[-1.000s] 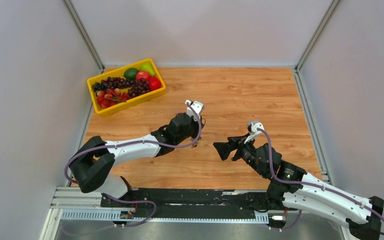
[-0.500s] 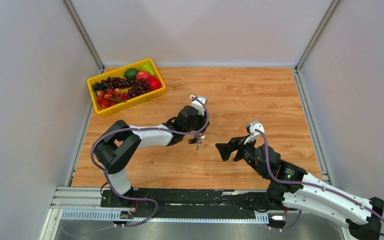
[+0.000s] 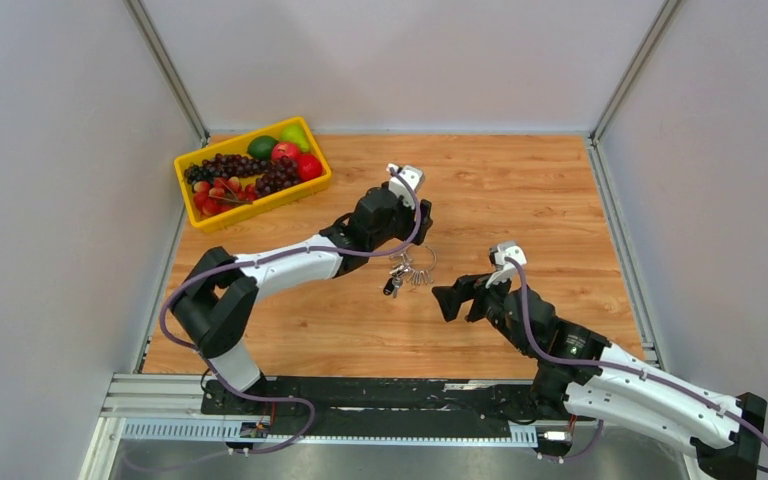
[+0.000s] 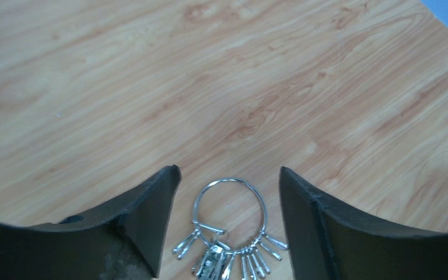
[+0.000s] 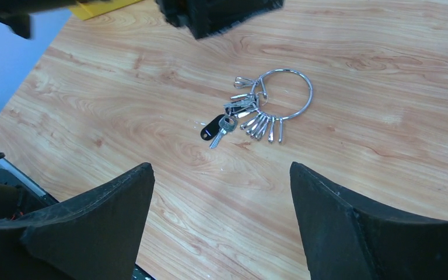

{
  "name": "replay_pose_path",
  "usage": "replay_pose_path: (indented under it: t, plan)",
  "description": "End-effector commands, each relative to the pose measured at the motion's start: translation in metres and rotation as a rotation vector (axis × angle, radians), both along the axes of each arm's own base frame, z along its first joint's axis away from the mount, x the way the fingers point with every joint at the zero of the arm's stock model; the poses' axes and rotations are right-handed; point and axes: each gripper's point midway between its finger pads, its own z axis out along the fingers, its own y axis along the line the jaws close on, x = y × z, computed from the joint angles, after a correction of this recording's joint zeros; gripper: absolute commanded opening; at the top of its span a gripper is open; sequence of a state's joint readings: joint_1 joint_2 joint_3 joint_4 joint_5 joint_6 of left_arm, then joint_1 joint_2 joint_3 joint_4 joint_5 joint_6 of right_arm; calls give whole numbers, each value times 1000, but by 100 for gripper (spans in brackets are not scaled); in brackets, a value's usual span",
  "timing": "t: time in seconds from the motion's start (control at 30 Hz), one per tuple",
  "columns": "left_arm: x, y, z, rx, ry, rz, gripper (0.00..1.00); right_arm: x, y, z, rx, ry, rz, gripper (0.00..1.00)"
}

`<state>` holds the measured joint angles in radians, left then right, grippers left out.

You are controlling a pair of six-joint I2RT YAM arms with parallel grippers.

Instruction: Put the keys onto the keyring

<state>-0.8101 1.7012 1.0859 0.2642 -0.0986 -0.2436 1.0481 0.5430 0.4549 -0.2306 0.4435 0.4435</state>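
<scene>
Silver keyring [image 5: 261, 125] lies flat, touching black-headed key [image 5: 210, 128]

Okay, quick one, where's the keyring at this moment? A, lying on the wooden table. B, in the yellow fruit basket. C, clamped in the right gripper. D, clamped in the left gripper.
A: the keyring lies flat on the table, and both the left gripper and the right gripper are open and hold nothing.
</scene>
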Motion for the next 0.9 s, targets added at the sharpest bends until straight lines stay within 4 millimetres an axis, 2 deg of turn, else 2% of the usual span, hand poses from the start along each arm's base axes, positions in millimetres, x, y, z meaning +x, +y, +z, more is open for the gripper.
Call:
replay_pose_path:
  t: [0.0,0.03,0.07,0.1,0.27,0.37,0.57,0.87]
  plan:
    - [2,20,75,-11,-160,36,86,6,-6,0,4,5,-55,91]
    - [-1,24,88,-23,-179,41,91,7,-7,-1,4,8,-60,93]
    - [-2,29,88,-4,-179,50,98,8,-7,-1,4,10,-66,96]
    - [-5,34,98,-10,-193,55,99,8,-7,-1,5,12,-70,99]
    - [-17,61,122,-8,-226,105,100,11,-5,-1,-7,20,-83,100]
    - [-24,76,124,7,-224,136,100,14,-6,-1,-6,30,-105,100]
    - [-40,113,128,48,-215,215,100,24,-8,12,-7,7,-161,100]
    - [-79,149,148,25,-239,188,100,37,13,39,-39,-6,-149,100]
